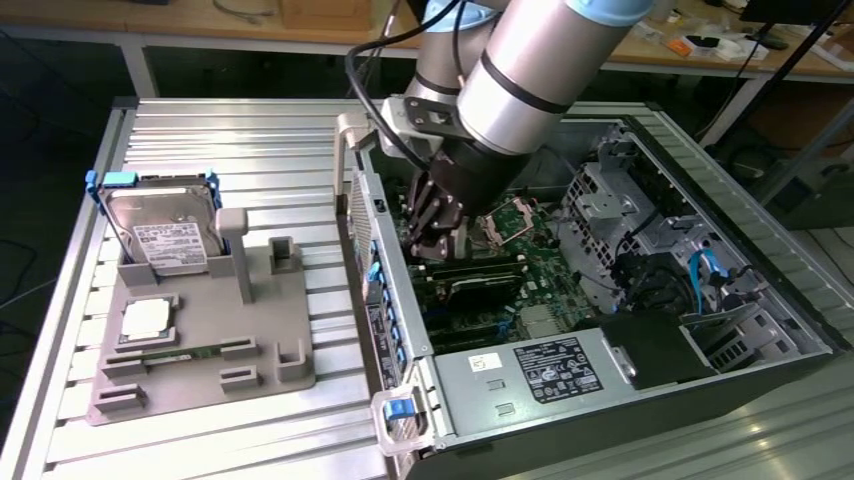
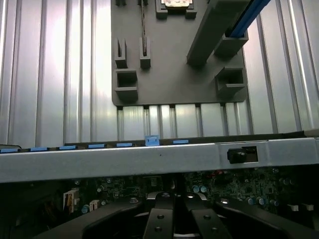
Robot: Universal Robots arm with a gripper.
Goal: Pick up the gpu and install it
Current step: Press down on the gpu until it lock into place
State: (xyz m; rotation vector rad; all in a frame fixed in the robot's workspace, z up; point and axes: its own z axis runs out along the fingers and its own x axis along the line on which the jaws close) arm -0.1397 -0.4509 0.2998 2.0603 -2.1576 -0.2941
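The robot's black claw (image 1: pixel 438 238) is lowered inside the open grey computer case (image 1: pixel 747 250), its fingers drawn together; whether anything is pinched between them cannot be told. The thin flat black expansion card, the gpu (image 1: pixel 470 282), lies just below the fingertips on the green motherboard (image 1: pixel 547 270), apparently sitting in its slot. Its long axis runs roughly across the case, from the near side wall toward the exterior view's right. In the wrist view the closed claw (image 2: pixel 173 219) hangs over the board behind the grey case wall (image 2: pixel 149 162). On the ribbed metal worktop (image 1: pixel 267 130) the grey holder tray (image 1: pixel 207 360) carries the silver hard drive (image 1: pixel 167 240).
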